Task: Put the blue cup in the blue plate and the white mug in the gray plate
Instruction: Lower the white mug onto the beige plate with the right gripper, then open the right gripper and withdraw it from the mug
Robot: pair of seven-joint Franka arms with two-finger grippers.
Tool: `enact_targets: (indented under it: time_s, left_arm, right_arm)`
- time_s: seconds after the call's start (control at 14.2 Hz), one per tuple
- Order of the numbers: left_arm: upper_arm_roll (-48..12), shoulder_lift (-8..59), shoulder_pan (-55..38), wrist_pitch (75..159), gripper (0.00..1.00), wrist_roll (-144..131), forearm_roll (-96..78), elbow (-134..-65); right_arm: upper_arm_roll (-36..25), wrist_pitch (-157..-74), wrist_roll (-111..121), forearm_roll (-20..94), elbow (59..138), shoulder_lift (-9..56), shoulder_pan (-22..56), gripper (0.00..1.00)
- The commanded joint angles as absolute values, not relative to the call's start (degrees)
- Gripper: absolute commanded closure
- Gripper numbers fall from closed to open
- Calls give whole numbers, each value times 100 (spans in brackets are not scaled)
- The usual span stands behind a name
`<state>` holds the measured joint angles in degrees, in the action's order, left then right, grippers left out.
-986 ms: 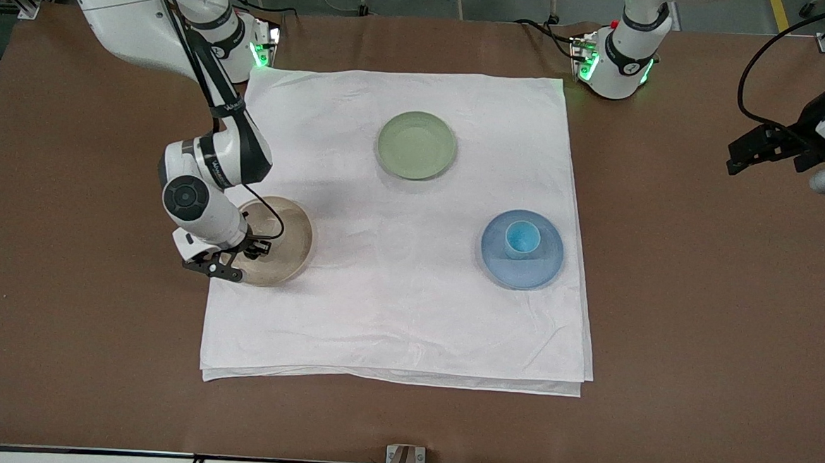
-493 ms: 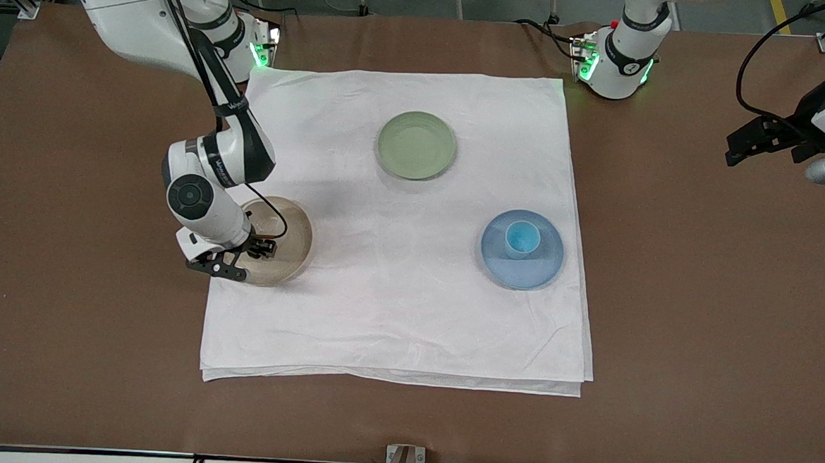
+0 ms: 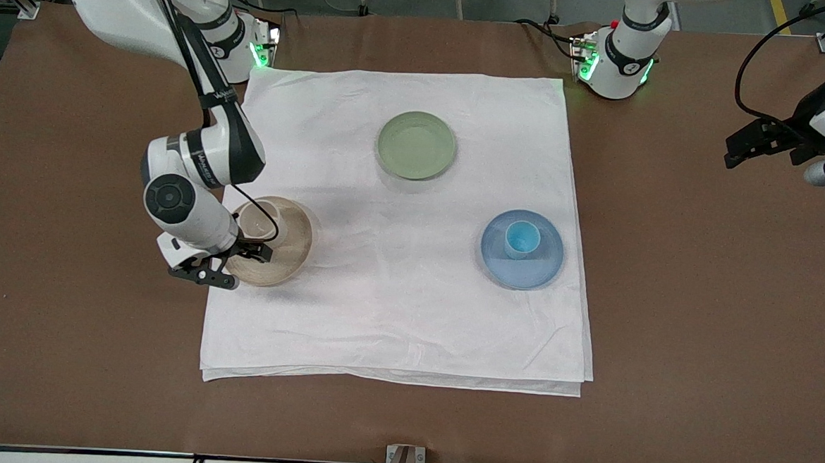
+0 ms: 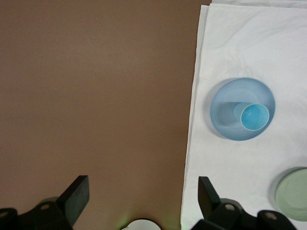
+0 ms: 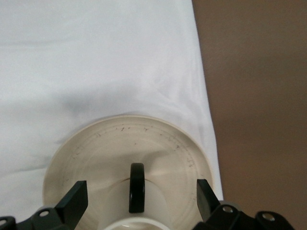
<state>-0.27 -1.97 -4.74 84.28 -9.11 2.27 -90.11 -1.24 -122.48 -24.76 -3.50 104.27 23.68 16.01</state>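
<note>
The white cloth [image 3: 402,227] covers the middle of the brown table [image 3: 698,310], its nearest edge folded double. Nearest on the cloth, toward the right arm's end of the table, lies the gray plate [image 3: 291,253], more beige than gray, with faint concentric rings on its rim. The white mug [image 3: 258,220] stands upright on it; the right wrist view shows its dark loop handle [image 5: 136,187] between the fingertips without touching either. The right gripper [image 3: 221,265] is over the nearest rim of this plate, its jaws released and spread wide with nothing held. Lettering runs along the dark band of the right arm's wrist [image 3: 208,161], too small to read.

Toward the left arm's end of the table, a little farther from the front camera, the blue cup [image 3: 522,239] stands upright inside the blue plate [image 3: 534,269], off centre toward the plate's farther rim.

Farther still, mid-cloth, lies a pale green plate [image 3: 416,145].

The left gripper [image 3: 742,146] waits over bare table at the left arm's end, well apart from the cloth, jaws released and spread.
</note>
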Motion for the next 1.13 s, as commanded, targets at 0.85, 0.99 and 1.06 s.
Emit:
enact_targets:
  time_s: [0.85, 0.99, 1.06]
  left_arm:
    - [53, -167, -457, 8552, 0, -809, 114, -9018]
    - [53, -167, -457, 8552, 0, -809, 123, -9018]
    - [53, -167, -466, 8552, 0, -809, 123, -9009]
  right_arm:
    - [-114, -8385, 264, -404, 8500, 1371, -325, 0]
    - [-114, -8167, 281, -387, 8062, 1406, -395, 0]
    - [-114, -7887, 281, -404, 7859, 1415, -404, 0]
